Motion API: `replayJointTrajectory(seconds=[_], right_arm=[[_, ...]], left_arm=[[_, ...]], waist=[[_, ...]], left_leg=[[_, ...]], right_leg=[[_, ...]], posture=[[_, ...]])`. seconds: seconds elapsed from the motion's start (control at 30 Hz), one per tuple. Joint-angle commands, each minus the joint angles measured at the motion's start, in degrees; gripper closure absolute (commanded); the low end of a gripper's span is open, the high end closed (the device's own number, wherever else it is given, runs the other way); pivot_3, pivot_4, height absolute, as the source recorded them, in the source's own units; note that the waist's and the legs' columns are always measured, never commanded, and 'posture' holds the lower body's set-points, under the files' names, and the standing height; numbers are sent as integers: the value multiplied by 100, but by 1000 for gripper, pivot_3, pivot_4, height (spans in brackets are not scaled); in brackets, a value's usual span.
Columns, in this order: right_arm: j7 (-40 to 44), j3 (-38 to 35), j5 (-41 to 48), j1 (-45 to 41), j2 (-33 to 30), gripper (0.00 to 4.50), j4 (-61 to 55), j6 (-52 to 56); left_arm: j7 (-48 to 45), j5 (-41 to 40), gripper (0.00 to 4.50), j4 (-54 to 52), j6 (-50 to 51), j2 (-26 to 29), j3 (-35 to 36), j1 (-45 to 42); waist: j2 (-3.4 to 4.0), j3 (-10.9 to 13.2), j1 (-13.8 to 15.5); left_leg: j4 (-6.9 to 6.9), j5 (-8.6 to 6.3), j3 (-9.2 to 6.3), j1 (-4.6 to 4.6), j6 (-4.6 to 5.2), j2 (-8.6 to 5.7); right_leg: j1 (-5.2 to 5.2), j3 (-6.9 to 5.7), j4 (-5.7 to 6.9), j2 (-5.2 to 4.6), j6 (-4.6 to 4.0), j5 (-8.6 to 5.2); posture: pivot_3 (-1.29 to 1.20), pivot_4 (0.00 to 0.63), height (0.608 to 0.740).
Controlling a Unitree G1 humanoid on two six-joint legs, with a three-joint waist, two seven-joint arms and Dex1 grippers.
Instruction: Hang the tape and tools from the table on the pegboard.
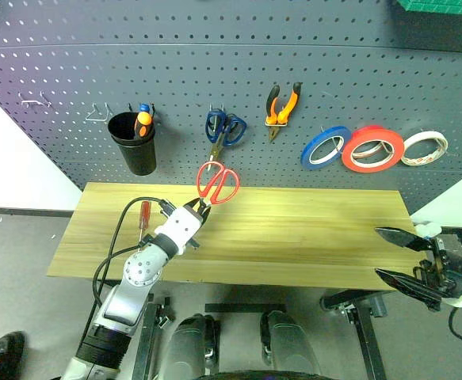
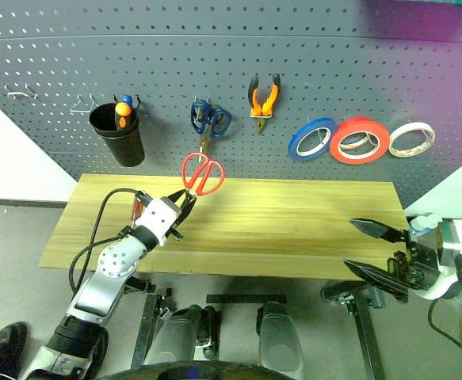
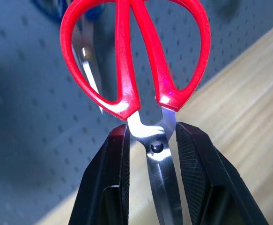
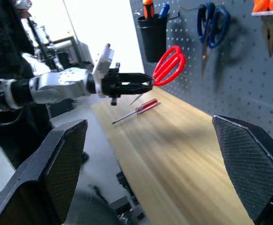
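The red-handled scissors [image 1: 217,183] are held above the table [image 1: 310,229], long axis angled up toward the pegboard [image 1: 231,71], handle loops leading, blades running back into the left claw [image 1: 201,210]. That claw is clamped on the blades at the pivot screw, one black finger [image 3: 109,178] on each side. The handles are glossy red, the blades bright steel and closed together. The red-handled screwdriver [image 1: 144,214] lies on the table near its left end. The pliers [image 1: 282,107] and the red-orange tape [image 1: 372,148] hang on the pegboard. The right claw [image 1: 395,255] stands spread wide and empty, over the table's right end.
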Motion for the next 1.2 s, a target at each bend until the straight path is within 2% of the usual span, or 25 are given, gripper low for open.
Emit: replayJointTrajectory(seconds=[0.03,0.2,0.47,0.8,1.2], right_arm=[[-587,-98,350,-62,28,0,-707,373],[-1070,-166,855,-190,23,0,-1061,886],[-1534,-265,1351,-112,313,0,-1369,1131],[-1624,-209,1268,298,779,0,-1376,1021],[-1426,-258,1016,661,831,0,-1212,840]], left_arm=[[48,117,3405,-125,-524,56,92,-89],[191,301,3405,-71,-865,37,132,-151],[446,477,3405,-25,-1050,5,254,-340],[618,573,3405,-16,-1065,-16,345,-482],[523,334,3405,218,-890,-134,444,-826]], waist=[[-2,-5,6],[-17,-49,17],[-23,-109,9],[-20,-173,3],[-21,-230,2]], left_leg=[[0,0,0,0,1,1],[3,-3,8,-1,8,-1],[5,-3,9,1,10,0],[9,-3,11,16,12,3],[9,-5,11,48,10,5]], right_leg=[[0,0,0,1,2,1],[3,0,-2,1,9,6],[8,1,-1,11,19,11],[23,2,0,19,22,13],[53,3,-2,21,6,3]], posture=[[-206,99,740],[-204,95,740],[-200,89,740],[-201,84,740],[-204,86,740]])
